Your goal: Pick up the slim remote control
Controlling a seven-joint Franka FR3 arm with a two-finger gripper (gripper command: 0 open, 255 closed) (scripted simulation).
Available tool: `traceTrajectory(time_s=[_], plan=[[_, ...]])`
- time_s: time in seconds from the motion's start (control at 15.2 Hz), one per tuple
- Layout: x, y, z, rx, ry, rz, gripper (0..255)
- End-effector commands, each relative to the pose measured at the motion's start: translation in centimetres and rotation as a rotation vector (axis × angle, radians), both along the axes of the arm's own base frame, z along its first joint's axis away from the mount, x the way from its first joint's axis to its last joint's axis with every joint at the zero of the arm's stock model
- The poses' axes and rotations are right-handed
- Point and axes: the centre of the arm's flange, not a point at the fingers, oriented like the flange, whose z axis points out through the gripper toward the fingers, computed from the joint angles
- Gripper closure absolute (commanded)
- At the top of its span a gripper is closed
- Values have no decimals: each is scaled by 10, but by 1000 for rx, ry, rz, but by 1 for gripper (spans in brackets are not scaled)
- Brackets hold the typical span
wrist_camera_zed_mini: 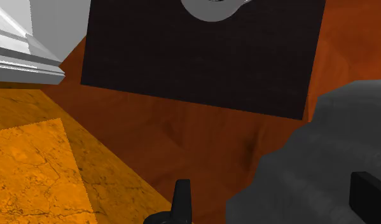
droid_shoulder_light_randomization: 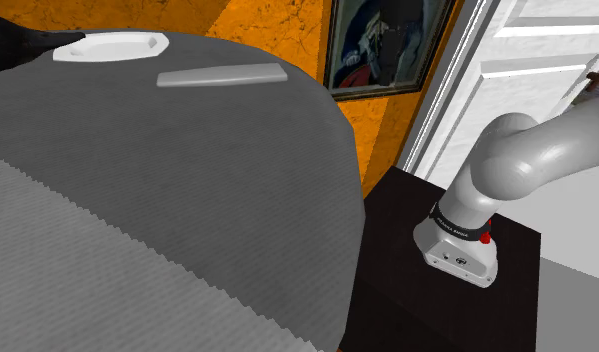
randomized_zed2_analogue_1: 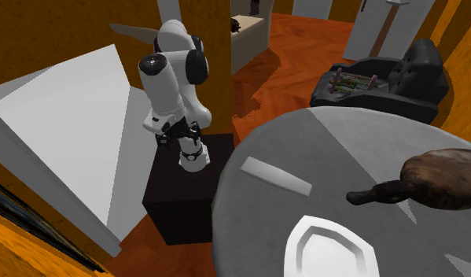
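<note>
Slim remote control [droid_shoulder_light_randomization: 222, 77]: plain grey flat bar, lying flat on the round grey tabletop [droid_shoulder_light_randomization: 187, 190]. In the shoulder view it sits at the far part of the tabletop, just beside a white dish [droid_shoulder_light_randomization: 112, 46], on that dish's right and slightly lower, not touching it. In the second exterior view the remote [randomized_zed2_analogue_1: 277, 175] lies near the tabletop's edge facing the stand [randomized_zed2_analogue_1: 178, 201], between that edge and the white dish [randomized_zed2_analogue_1: 332, 248].

A brown object [randomized_zed2_analogue_1: 434, 177] with a stem-like end rests on the tabletop at the second exterior view's right.

Pincer [wrist_camera_zed_mini: 275, 191]: the two black fingers stand wide apart, nothing between them, so it is open and empty. It looks down over the stand's dark top [wrist_camera_zed_mini: 201, 57], reddish wood floor [wrist_camera_zed_mini: 201, 133] and a rim of the grey tabletop [wrist_camera_zed_mini: 310, 159]. The remote is well apart from it.

The arm [randomized_zed2_analogue_1: 174, 75] is folded upright above the stand.
</note>
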Motion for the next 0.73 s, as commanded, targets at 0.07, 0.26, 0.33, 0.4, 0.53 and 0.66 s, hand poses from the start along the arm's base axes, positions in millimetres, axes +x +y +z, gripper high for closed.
traceTrajectory(time_s=[0.07,0.26,0.33,0.4,0.53,0.66], plan=[[10,8,2,0,-5,27,0],[38,35,9,1,-19,108,0],[47,44,12,1,-23,135,0],[55,53,14,2,-28,163,0],[72,73,19,2,-37,217,0],[87,94,24,3,-46,271,0]])
